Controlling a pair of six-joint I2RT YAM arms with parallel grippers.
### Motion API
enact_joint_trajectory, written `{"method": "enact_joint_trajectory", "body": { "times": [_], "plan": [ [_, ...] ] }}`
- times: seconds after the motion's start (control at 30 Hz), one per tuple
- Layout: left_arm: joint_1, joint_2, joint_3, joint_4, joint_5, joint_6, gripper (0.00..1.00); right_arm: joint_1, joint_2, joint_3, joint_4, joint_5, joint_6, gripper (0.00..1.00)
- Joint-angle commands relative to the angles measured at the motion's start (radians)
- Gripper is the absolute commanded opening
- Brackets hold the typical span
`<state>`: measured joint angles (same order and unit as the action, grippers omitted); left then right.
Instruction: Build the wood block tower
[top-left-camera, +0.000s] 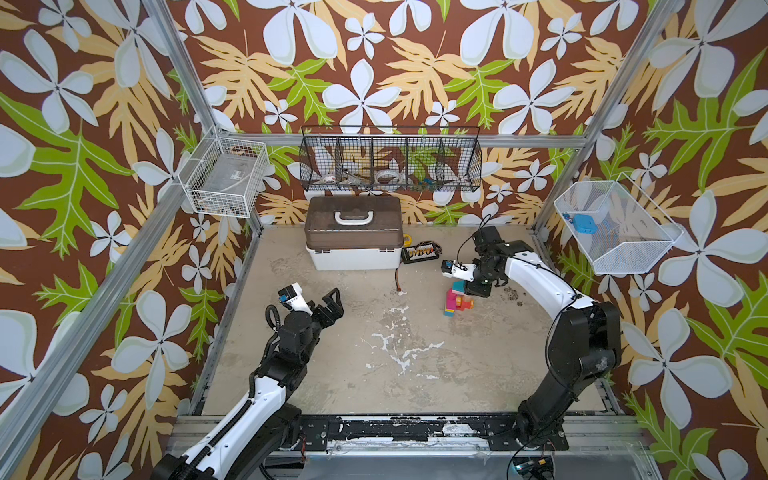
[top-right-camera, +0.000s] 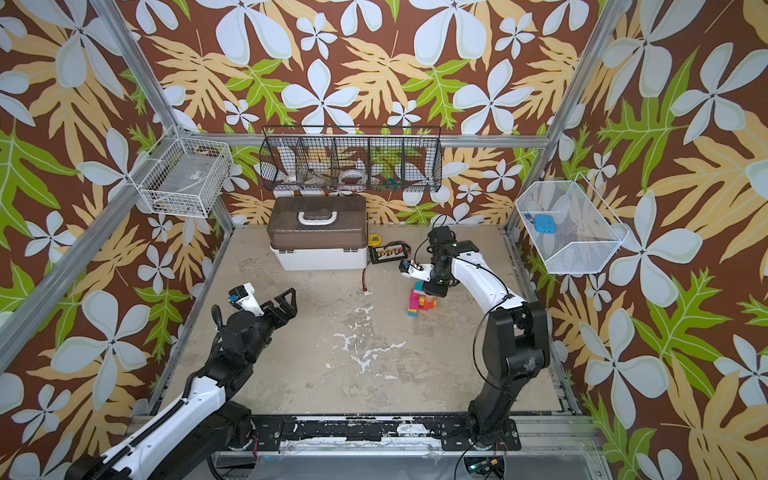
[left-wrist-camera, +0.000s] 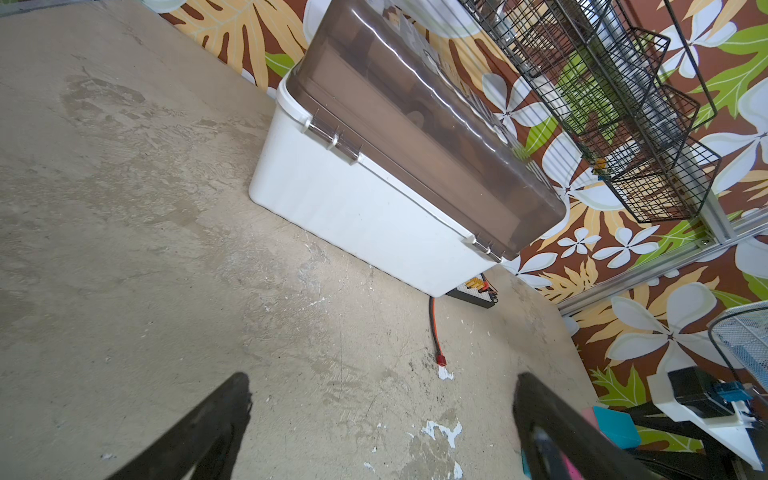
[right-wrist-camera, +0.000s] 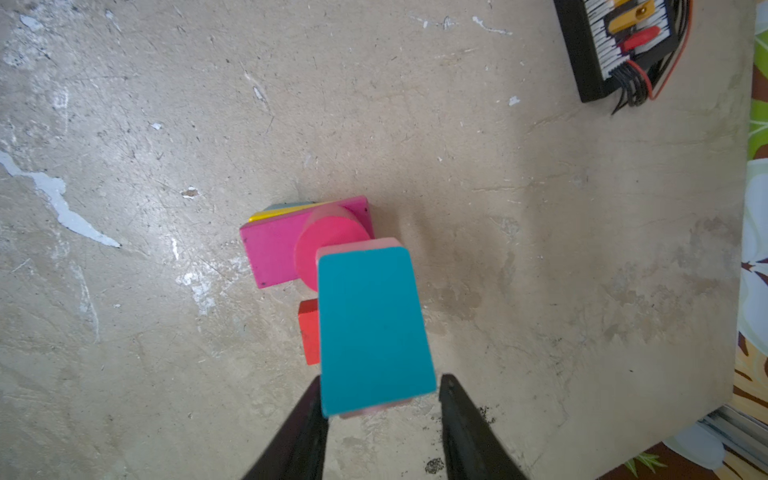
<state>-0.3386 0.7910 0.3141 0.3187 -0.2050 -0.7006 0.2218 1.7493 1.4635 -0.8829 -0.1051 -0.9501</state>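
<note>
Right end effector (right-wrist-camera: 380, 378) flanks teal block (right-wrist-camera: 370, 324); top views hide contact.

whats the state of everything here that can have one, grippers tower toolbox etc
left gripper, open, holding nothing
right gripper, jaws flank the teal block, grip unclear
teal block, lying on top of the tower
tower, standing upright
toolbox, lid shut
</note>
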Motion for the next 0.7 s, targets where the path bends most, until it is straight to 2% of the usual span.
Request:
{"method": "enact_joint_trajectory", "body": {
  "times": [0.0,0.4,0.53,0.67],
  "plan": [
    [0.003,-0.001,0.007,0.029,0.001,0.004,1.0,0.001,-0.01,0.0,0.005,0.005,0.007,0.45],
    [0.002,0.001,0.006,0.031,0.001,0.004,1.0,-0.001,-0.019,0.003,0.008,-0.008,0.002,0.45],
    [0.003,0.002,0.007,0.032,-0.006,0.009,1.0,-0.016,-0.046,0.04,0.014,-0.104,0.006,0.44],
    [0.002,0.002,0.009,0.03,-0.023,0.022,1.0,-0.024,-0.156,0.008,0.054,-0.247,-0.051,0.46]
  ]
}}
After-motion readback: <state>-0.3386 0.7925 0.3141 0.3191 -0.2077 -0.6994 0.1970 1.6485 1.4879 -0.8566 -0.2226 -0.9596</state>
